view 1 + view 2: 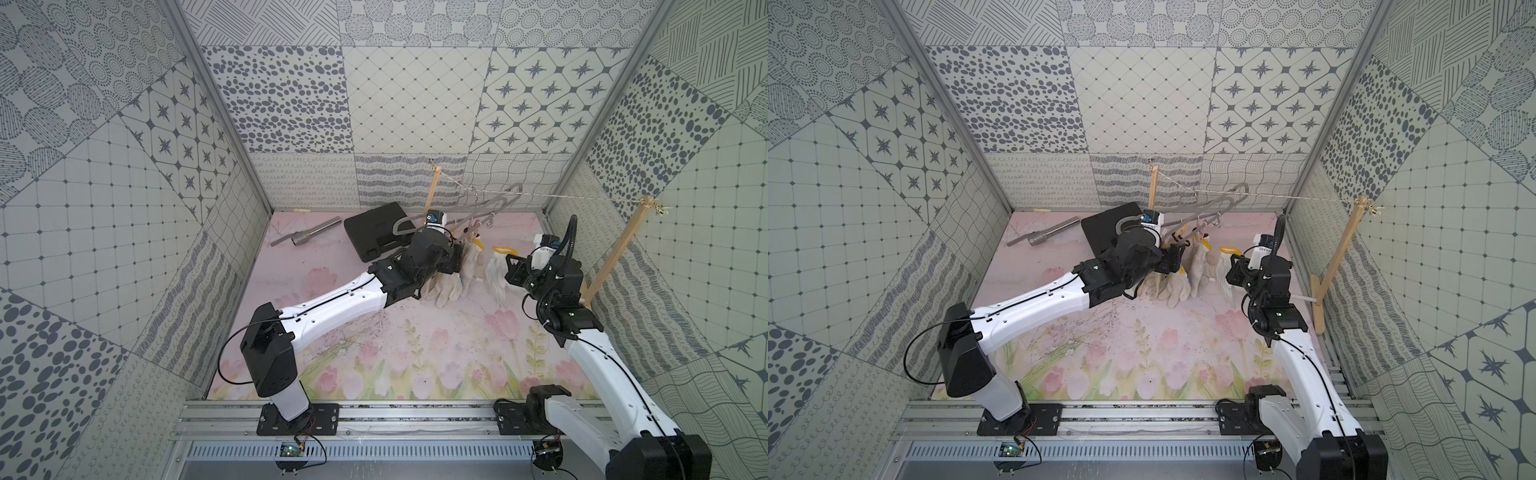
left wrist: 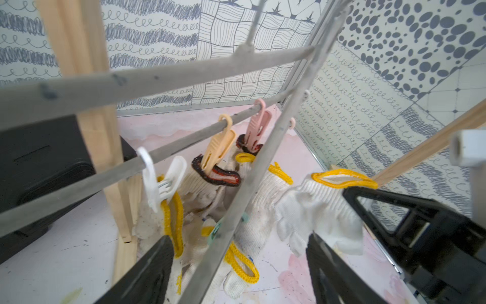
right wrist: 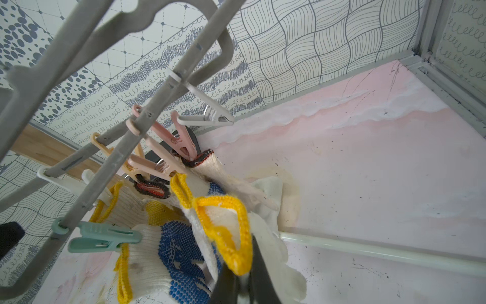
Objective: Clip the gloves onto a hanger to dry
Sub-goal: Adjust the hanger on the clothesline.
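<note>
Floral mat (image 1: 415, 353), far end: gloves (image 2: 194, 181) pegged on hanger (image 1: 496, 198). R gripper (image 3: 244, 252) pinches yellow-cuffed glove (image 3: 223, 218); L gripper (image 2: 239, 238) spread around hanger rail. Next prob.: squeeze free white peg (image 3: 205, 117), feed cuff in.

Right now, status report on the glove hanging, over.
Left gripper open, hanger rail crossing between its fingers. Right gripper shut on a yellow-cuffed glove, unpegged. Other gloves already pegged. Free white peg nearby.

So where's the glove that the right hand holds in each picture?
Top view: glove beside right hand.
Top view: glove beside that hand too.
Left wrist: beyond the grey hanger.
Right wrist: yellow cuff, before blue-dotted glove.
Shared landmark: grey hanger.
</note>
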